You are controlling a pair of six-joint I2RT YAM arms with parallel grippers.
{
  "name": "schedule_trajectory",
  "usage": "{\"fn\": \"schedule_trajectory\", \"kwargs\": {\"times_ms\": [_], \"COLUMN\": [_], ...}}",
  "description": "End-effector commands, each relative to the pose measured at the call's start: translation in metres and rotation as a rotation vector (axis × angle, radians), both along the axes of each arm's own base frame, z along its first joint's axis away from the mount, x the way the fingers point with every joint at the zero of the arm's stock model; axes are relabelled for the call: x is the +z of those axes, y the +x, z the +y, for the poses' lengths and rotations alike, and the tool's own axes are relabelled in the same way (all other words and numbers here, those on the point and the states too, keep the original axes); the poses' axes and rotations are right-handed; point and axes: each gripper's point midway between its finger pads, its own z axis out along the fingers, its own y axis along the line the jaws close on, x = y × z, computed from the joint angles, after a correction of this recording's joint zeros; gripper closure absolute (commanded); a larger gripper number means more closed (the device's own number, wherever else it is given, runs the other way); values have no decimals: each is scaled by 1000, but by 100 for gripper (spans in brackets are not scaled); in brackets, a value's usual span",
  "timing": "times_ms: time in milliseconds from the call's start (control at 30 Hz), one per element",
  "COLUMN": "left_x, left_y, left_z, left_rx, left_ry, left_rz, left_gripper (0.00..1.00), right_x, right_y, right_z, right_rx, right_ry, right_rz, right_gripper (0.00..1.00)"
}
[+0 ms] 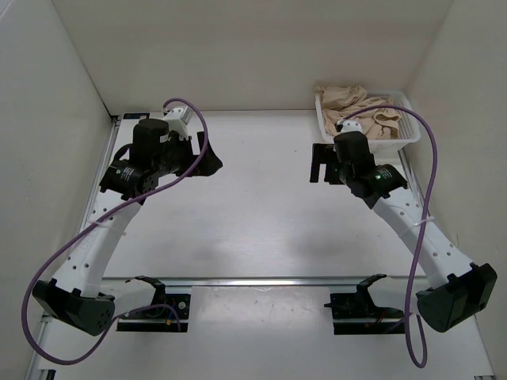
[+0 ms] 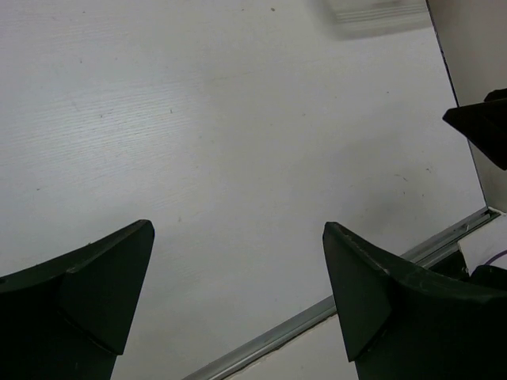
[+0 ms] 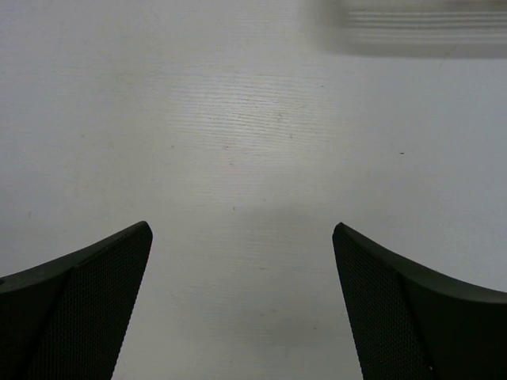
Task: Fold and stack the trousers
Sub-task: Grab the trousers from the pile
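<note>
The beige trousers (image 1: 360, 107) lie crumpled in a white mesh basket (image 1: 410, 134) at the table's back right corner. My left gripper (image 1: 207, 161) is open and empty, held above the bare white table at the back left; its black fingers (image 2: 95, 277) spread wide in the left wrist view. My right gripper (image 1: 320, 165) is open and empty, just left of the basket and in front of it; its mesh-textured fingers (image 3: 412, 293) show only bare table between them. The trousers are out of view in both wrist views.
White walls close the table on the left, back and right. A metal rail (image 1: 253, 279) crosses the table near the arm bases. A blurred basket edge (image 3: 412, 24) shows at the top of the right wrist view.
</note>
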Motion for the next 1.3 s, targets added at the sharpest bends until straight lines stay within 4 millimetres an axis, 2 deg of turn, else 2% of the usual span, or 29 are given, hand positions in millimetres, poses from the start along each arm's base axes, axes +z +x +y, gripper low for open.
{"fn": "schedule_trajectory", "kwargs": {"times_ms": [0,67,300,333,400,433,467,500,533,567,633,667,700,733,767,800,833,867,900,933,967,1000,1033,1067,1100,1133,1267], "left_x": [-3,0,-2,-5,-5,-5,-5,-11,-11,-19,-22,-28,-31,-27,-35,-34,-29,-35,-38,-36,-35,-40,-40,-34,-42,-46,-65], "left_y": [-1,1,0,3,3,5,6,7,8,10,13,15,17,16,20,22,24,25,29,33,34,40,41,43,46,49,59], "left_z": [6,7,9,9,10,12,14,17,19,20,21,20,20,20,18,18,17,14,13,13,12,13,11,10,9,12,15], "left_rx": [21,29,37,44,58,69,86,117,130,146,155,154,154,154,154,154,154,145,145,157,162,177,180,180,169,178,198], "left_ry": [16,18,25,33,30,37,32,36,44,49,59,66,70,68,79,78,73,75,80,77,88,108,125,139,160,183,235], "left_rz": [9,-2,5,12,15,13,17,31,28,51,58,73,82,78,101,100,89,108,117,117,116,133,134,122,133,133,168], "left_gripper": [0,0,0,0,0,0,0,0,0,0,0,0,0,0,0,0,0,0,0,0,0,0,0,0,0,0,0], "right_x": [20,19,18,22,22,24,29,29,34,34,37,13,33,32,25,23,-12,-14,8,-21,-25,-18,-38,-40,-48,-56,-84], "right_y": [8,7,4,11,23,34,52,61,84,93,118,138,154,168,195,208,229,240,257,271,279,291,301,309,315,329,359], "right_z": [-7,-8,-34,-47,-59,-81,-85,-91,-100,-105,-113,-118,-119,-130,-133,-139,-151,-157,-167,-174,-173,-182,-188,-189,-194,-196,-196], "right_rx": [-56,-56,-146,-175,-216,-273,-280,-291,-300,-319,-342,-361,-372,-395,-405,-417,-447,-467,-479,-497,-490,-509,-519,-518,-520,-512,-490], "right_ry": [3,-2,-91,-104,-99,-87,-50,-7,41,52,53,32,31,30,28,28,23,35,58,59,67,84,82,86,94,92,102], "right_rz": [-58,-50,-56,-61,-40,-30,-19,3,12,22,22,82,44,50,60,58,116,109,36,73,67,16,29,6,-2,-36,-75], "right_gripper": [1,1,1,1,1,1,7,11,12,12,12,12,12,10,7,5,5,4,4,4,4,4,4,4,4,4,5]}}
